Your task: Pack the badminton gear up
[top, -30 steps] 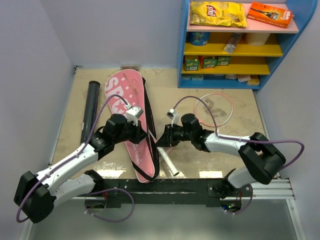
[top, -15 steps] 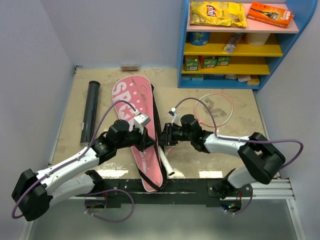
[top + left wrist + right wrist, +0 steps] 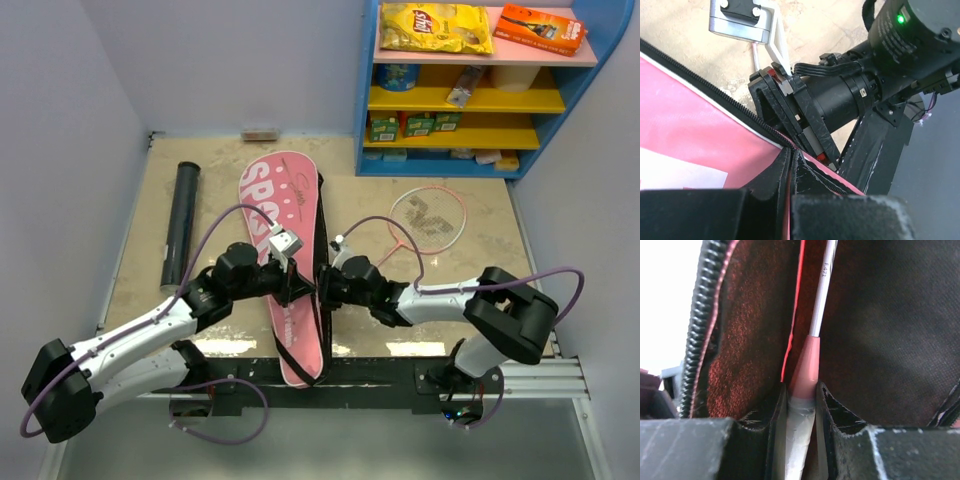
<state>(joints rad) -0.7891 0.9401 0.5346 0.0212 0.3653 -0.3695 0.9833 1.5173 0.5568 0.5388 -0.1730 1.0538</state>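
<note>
The right claw (image 3: 800, 397) gripped the racket (image 3: 808, 357) handle, shaft running straight ahead into the bag (image 3: 287, 195); the left claw (image 3: 791, 162), closed, apparently pinched the bag's rim.

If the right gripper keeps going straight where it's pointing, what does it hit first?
Probably the dark lining of the racket bag: the right gripper, clamped on a racket at its handle, points into the bag. Depth unclear.

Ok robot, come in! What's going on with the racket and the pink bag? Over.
Left gripper shut on pink bag zipper edge. Right gripper shut on racket handle, shaft inside bag. Second racket outside, unpacked. No blocker seen.
</note>
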